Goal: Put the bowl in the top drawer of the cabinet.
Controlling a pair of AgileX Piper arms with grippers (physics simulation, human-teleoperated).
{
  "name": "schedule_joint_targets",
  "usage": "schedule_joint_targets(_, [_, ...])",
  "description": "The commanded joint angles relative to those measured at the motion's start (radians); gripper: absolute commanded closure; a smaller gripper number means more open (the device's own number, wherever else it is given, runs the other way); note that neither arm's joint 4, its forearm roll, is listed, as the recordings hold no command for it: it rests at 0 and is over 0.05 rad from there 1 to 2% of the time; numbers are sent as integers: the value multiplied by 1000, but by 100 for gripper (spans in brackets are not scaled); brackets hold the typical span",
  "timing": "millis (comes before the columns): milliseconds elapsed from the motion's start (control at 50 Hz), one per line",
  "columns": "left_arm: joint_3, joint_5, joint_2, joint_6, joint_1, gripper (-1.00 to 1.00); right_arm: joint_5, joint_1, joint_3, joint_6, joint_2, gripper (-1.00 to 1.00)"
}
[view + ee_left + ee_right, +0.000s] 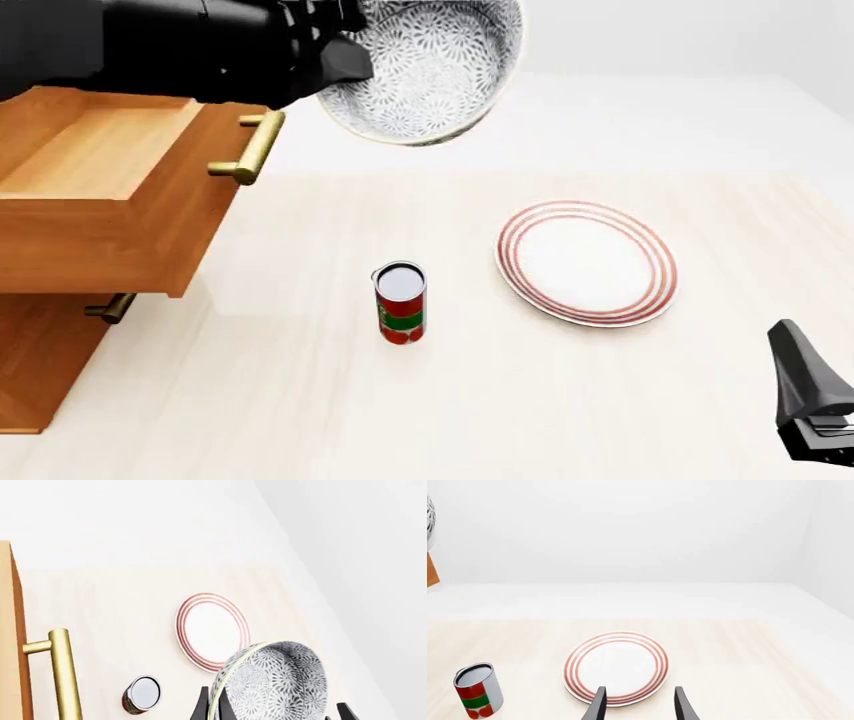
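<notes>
**Item log: bowl carry, L arm, mid-transfer**

- Bowl (430, 72): I have it lifted well off the bench, tipped on edge, hanging above the bench's far-left area, just right of the top drawer (100, 190). Not over the drawer cavity yet.
- Left hand (212, 705): clamped on the bowl's rim, one finger inside, one outside per the L wrist view. Grip looks thin, rim-only.
- Top drawer: pulled out of the cabinet (40, 370) along the bench's left edge; open box interior bare wood as far as I can see; brass handle (250, 148) faces right, near the bowl.
- Lower drawer handle (107, 306): closed position, not involved.
- Right hand (636, 702): fingers apart, holding nothing, parked near the bench's near-right corner, pointing at the plate (587, 262).
- Plate: flat on the bench, right of centre. Can (399, 302): upright, mid-bench. Both well apart from the carry path.

Step, my read: transport phase; grasp and lift done, placement not done.

Next move needs: shift bowl left past the handle and over the drawer box, level it, lower inside, then release. Risk: bowl clipping handle or drawer front, or slipping on that rim grip.
</notes>
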Motion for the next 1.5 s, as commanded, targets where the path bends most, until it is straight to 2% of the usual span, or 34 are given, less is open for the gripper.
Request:
schedule_joint_targets(20, [-35, 44, -50, 14, 62, 100, 0, 0, 0, 0, 0, -100])
schedule_joint_targets(580, [-80, 131, -138, 33, 228, 100, 0, 0, 0, 0, 0, -100])
schedule_joint_targets(920, [-53, 144, -180, 20, 339, 100, 0, 0, 0, 0, 0, -100])
schedule_joint_targets(1500, [-54, 145, -170, 6, 536, 100, 0, 0, 0, 0, 0, -100])
